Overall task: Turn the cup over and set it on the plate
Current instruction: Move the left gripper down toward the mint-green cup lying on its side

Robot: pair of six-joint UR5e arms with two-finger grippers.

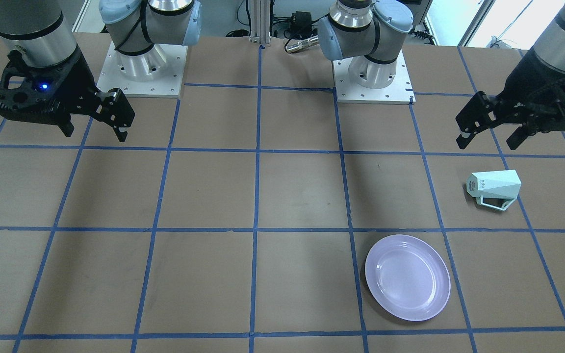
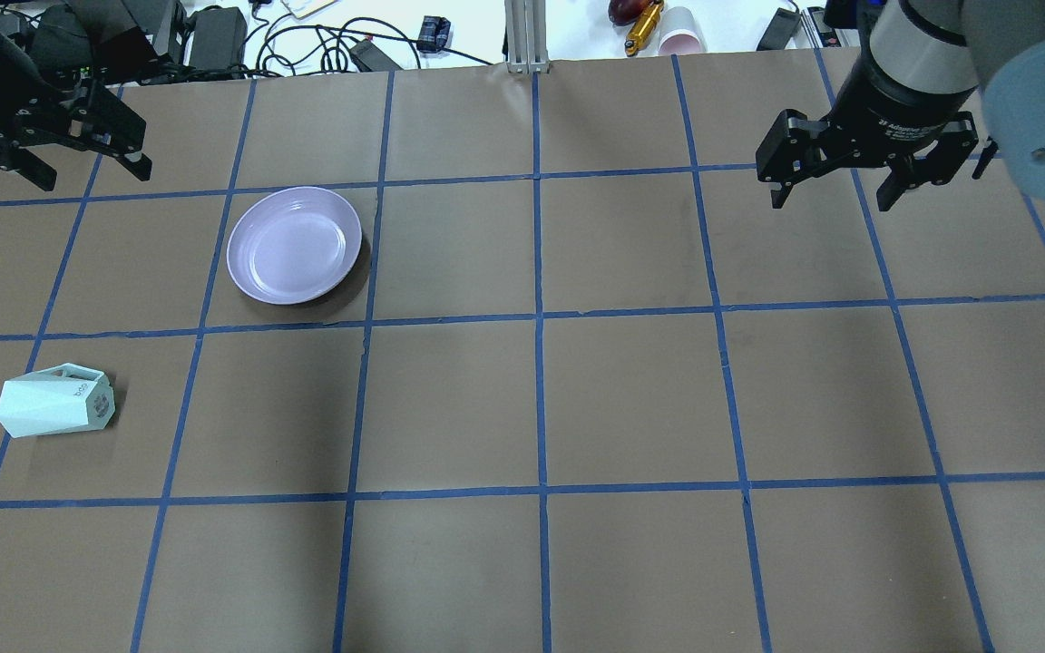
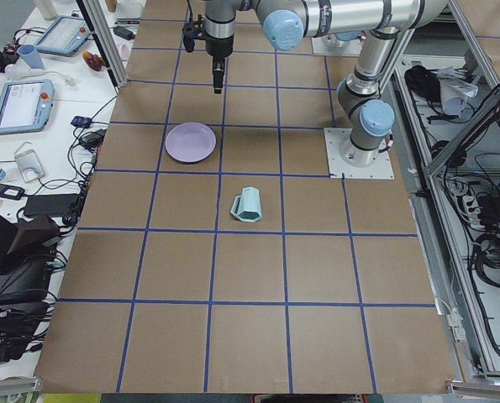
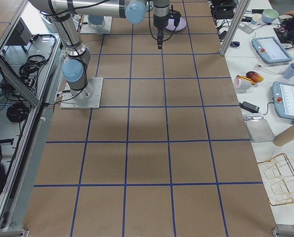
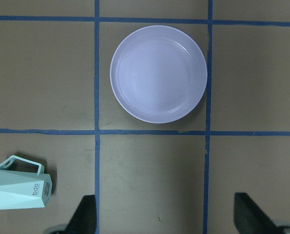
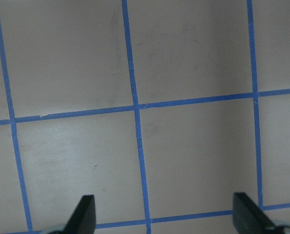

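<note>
Sideways on the counter (image 2: pixel 631 399) lies the cup (image 2: pixel 55 401), labelled base turned toward the centre, well apart from the plate (image 2: pixel 294 245), while the left pincer (image 2: pixel 87 172) and right pincer (image 2: pixel 831 199) hang above opposite ends, both spread wide and holding nothing.

The cup (image 2: pixel 55 401), a small pale mint-green faceted mug, is seen lying on its side on the left part of the table (image 2: pixel 631 399), about midway between the robot's edge and the far edge. Its labelled base is turned to the right, toward the table's middle, its mouth to the left, and its angular open handle is directed to the far side. The plate (image 2: pixel 294 245), round, pale lavender, glossy and shallow with a raised rim, is set flat and empty, farther away and slightly right of the cup, well apart from it.
</note>
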